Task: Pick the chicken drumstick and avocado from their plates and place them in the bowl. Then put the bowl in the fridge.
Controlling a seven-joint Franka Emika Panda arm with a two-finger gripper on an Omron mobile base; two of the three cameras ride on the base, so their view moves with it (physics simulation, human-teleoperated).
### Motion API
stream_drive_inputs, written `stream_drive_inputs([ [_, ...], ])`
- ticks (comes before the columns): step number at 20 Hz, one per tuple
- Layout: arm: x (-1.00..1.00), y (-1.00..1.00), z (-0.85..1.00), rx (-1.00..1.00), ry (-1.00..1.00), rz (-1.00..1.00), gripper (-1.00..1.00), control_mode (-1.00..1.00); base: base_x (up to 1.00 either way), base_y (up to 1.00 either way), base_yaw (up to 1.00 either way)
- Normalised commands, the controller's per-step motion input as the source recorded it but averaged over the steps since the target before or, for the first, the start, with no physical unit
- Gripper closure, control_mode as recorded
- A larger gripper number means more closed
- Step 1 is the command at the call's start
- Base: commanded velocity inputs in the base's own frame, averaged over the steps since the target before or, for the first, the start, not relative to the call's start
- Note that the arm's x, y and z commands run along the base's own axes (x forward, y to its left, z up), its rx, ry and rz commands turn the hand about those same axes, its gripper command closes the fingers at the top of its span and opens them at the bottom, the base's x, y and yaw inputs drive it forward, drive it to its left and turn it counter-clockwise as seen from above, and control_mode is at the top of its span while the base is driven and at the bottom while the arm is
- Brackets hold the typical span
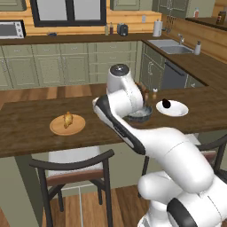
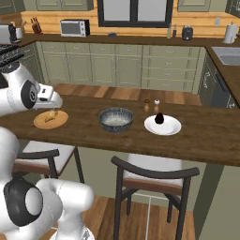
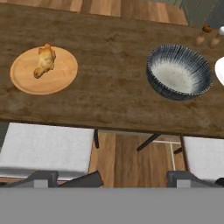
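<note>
Golden-brown chicken drumstick (image 3: 44,61) lies on the wooden plate (image 3: 61,78), at nine o'clock from the bowl (image 3: 179,73); end effector (image 3: 111,178) fingers spread, empty; no legible writing.

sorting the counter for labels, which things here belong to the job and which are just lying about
Job: chicken drumstick on wooden plate; avocado on white plate; bowl.

Lying about: two shakers, microwave, paper towel roll, chairs.

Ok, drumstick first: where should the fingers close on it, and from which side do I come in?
Come from straight above. The chicken drumstick lies flat on the wooden plate, long axis running plate-centre to far rim. Close the fingers across its thicker upper half; the plate's low rim would likely block a side approach.
</note>
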Motion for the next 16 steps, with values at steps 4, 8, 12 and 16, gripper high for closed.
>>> stream_drive_inputs([
  [4,0.46,1.00,-0.20,-0.04,0.00,0.00,-1.00,-1.00,0.00,0.00,0.00],
  [8,0.79,0.63,-0.14,-0.01,0.05,0.01,-1.00,-1.00,0.00,0.00,0.00],
  [12,0.83,-0.03,-0.35,0.04,0.30,0.13,-1.00,-1.00,0.00,0.00,0.00],
  [16,0.86,0.15,-0.58,0.01,0.23,0.14,-1.00,-1.00,0.00,0.00,0.00],
])
